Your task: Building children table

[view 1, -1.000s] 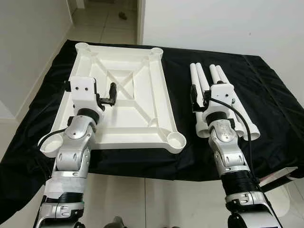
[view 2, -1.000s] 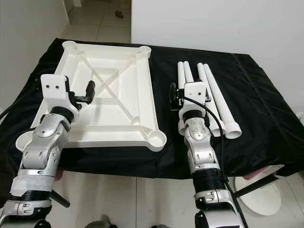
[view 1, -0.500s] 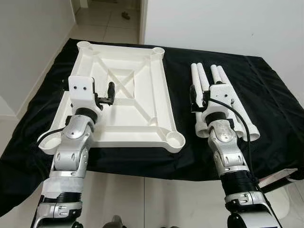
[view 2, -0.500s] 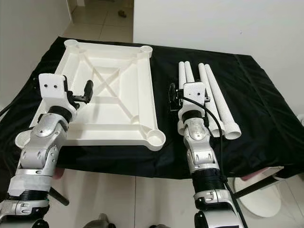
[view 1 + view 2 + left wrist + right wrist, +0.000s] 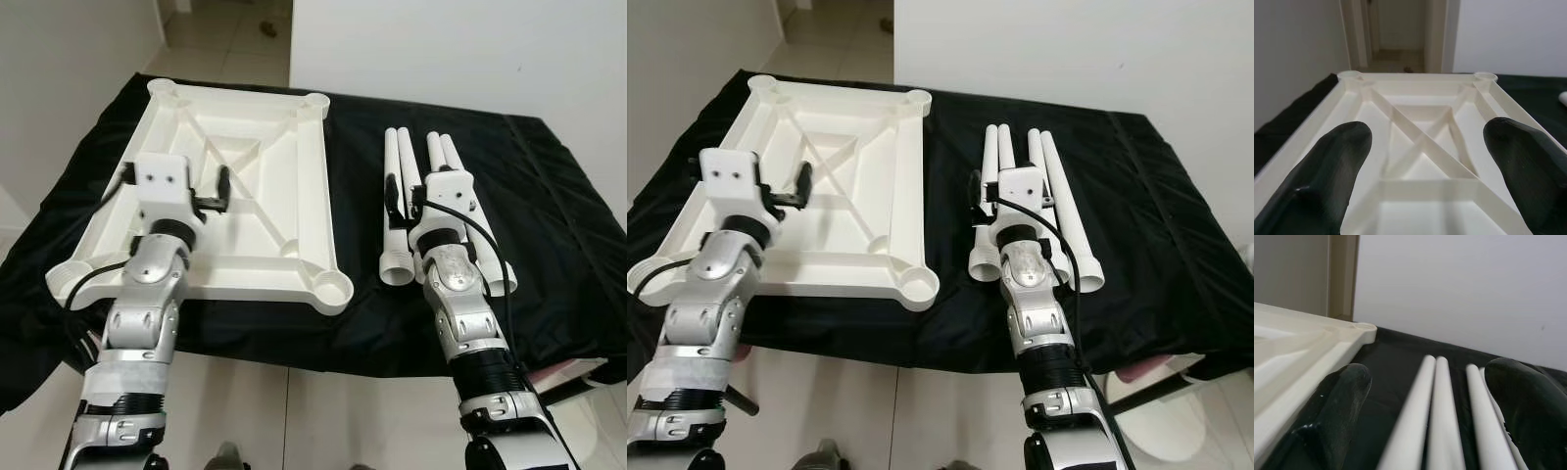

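From the left eye view, a white plastic tabletop (image 5: pixel 245 186) lies upside down on the counter (image 5: pixel 549 196), which is draped in black cloth; its ribbed underside faces up, with a round leg socket at each corner. To its right, apart from it, four white table legs (image 5: pixel 402 211) lie side by side, running away from the robot. The left claw (image 5: pixel 222 188) hangs over the near-left part of the tabletop, above the ribs. The right claw (image 5: pixel 392 201) hangs well above the near half of the legs, its white wrist block covering the middle ones.

The right eye view gives the same layout: the tabletop (image 5: pixel 838 166) on the left, the legs (image 5: pixel 1058 196) on the right, a strip of black cloth between them. The flared open ends of the legs point towards the robot, near the counter's front edge.

The left wrist view looks between two black fingers (image 5: pixel 1327 171) set wide apart with nothing held, straight along the crossed ribs of the tabletop (image 5: pixel 1420 142) towards its two far corner sockets, with a doorway beyond.

In the right wrist view the fingers (image 5: pixel 1337 406) are likewise spread wide and empty, with the legs (image 5: pixel 1440 421) running out between them across the black cloth. The tabletop's edge (image 5: pixel 1308 352) lies off to one side.
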Tool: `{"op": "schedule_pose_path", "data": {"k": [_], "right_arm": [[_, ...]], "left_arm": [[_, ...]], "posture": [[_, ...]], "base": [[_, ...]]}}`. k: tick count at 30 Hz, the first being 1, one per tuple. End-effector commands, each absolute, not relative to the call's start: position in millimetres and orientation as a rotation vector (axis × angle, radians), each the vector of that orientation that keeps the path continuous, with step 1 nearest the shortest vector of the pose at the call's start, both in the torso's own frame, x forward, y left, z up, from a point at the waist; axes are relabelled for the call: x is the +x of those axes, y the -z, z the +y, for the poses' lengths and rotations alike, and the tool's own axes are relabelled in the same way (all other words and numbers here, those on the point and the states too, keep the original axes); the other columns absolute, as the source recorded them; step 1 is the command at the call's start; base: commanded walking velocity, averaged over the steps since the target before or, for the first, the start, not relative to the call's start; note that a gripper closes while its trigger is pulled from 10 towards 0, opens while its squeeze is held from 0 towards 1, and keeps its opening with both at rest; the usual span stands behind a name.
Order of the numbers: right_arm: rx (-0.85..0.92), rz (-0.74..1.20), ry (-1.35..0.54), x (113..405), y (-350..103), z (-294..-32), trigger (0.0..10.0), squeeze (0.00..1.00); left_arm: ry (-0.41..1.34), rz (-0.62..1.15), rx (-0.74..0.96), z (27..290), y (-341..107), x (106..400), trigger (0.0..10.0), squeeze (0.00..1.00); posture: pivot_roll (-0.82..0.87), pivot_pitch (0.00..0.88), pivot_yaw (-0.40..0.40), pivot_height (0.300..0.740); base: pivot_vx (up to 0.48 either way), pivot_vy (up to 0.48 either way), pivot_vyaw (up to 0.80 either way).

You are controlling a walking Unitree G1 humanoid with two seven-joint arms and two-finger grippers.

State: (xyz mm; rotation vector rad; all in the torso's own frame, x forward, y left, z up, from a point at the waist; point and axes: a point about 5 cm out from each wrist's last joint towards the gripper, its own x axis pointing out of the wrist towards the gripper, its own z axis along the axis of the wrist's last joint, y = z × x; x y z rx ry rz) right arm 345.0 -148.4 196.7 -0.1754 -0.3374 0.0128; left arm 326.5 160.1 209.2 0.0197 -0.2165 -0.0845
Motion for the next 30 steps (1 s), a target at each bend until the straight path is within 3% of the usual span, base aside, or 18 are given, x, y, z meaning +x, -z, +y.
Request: {"op": "schedule_pose_path", "data": {"k": [1,15,24,25,28,29,30], "right_arm": [[-0.186,-0.328,0.006,345,-193,-154,10.0,0.0],[-0.187,-0.326,0.022,345,-193,-155,10.0,0.0],[-0.153,-0.299,0.022,347,-191,-157,10.0,0.0],[-0.141,-0.289,0.023,347,-190,-157,10.0,0.49],[-0.135,-0.282,0.025,347,-189,-158,10.0,0.49],[-0.126,-0.27,0.021,348,-188,-158,10.0,1.0],[-0.131,-0.26,0.026,349,-187,-158,10.0,1.0]], "left_arm": [[0.098,-0.216,0.027,154,-208,327,10.0,0.0],[0.1,-0.188,0.041,154,-204,329,10.0,0.0],[0.234,-0.203,0.068,140,-206,324,10.0,0.0],[0.278,-0.2,0.067,135,-205,322,10.0,0.0],[0.306,-0.196,0.064,132,-205,321,10.0,0.0],[0.341,-0.191,0.076,127,-204,319,10.0,0.0],[0.369,-0.178,0.098,122,-203,318,10.0,0.0]], "posture": [[0.18,0.032,-0.043,0.74],[0.18,0.033,-0.042,0.74],[0.18,0.034,-0.041,0.74],[0.17,0.034,-0.04,0.74],[0.17,0.034,-0.04,0.74],[0.17,0.033,-0.04,0.74],[0.17,0.032,-0.039,0.74]], "base": [[0.0,0.0,0.0],[0.0,0.0,0.0],[0.0,0.0,0.0],[0.0,0.0,0.0],[0.0,0.0,0.0],[0.0,0.0,0.0],[0.0,0.0,0.0]]}}
